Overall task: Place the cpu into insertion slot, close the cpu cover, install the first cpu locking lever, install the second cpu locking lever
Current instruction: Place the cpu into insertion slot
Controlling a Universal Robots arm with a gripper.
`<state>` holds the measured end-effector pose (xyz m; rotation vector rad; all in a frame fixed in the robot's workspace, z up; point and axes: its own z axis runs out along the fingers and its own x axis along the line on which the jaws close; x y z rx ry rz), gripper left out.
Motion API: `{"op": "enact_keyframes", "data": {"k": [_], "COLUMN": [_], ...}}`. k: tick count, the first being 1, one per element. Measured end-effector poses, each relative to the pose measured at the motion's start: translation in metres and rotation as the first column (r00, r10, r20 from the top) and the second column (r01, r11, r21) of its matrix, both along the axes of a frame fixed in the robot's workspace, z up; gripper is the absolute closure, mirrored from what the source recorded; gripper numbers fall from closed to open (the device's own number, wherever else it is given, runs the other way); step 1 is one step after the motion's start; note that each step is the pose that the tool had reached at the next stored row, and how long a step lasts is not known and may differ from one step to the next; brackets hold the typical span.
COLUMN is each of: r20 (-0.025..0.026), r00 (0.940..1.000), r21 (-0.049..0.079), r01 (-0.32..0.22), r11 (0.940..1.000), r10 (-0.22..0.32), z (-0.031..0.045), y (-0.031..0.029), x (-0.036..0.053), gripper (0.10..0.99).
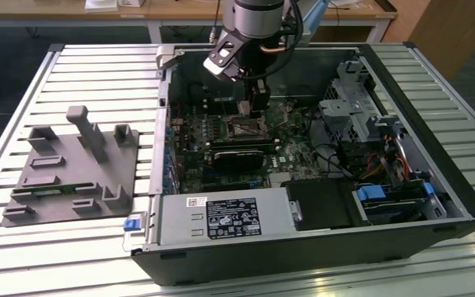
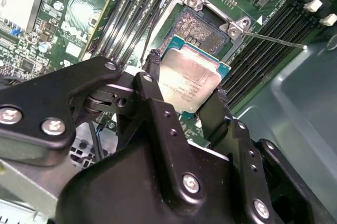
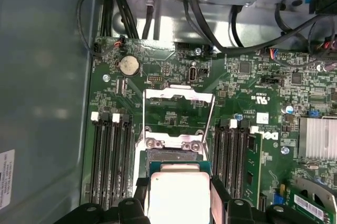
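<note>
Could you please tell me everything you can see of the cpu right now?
The cpu is a small flat square chip with a pale silvery face and a thin green edge. The gripper is shut on it, black fingers pressing two opposite sides. It hangs partly over the insertion slot, whose cpu cover is swung open; whether it touches the slot is unclear.

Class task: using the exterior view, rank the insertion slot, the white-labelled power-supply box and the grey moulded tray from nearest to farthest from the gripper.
1. The insertion slot, just below the gripper, which holds the cpu.
2. The power-supply box, along the near wall of the case.
3. The grey moulded tray, outside the case, on the exterior view's left.
</note>
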<state>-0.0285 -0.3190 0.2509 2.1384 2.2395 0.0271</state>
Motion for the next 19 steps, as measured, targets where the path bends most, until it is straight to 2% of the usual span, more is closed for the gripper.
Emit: {"op": "enact_keyframes", "data": {"k": [12, 19], "r20": [0.0001, 0.0001], "r00": [1.0000, 1.0000], "r21": [0.000, 0.000], "r01": [0.000, 0.003], "r11": [1.0000, 1.0000], "r10": [0.000, -0.003], "z": [-0.0086, -0.0183], "y": [0.0008, 0.0032], "x": [-0.0030, -0.0031], "gripper": [0.545, 0.545]}}
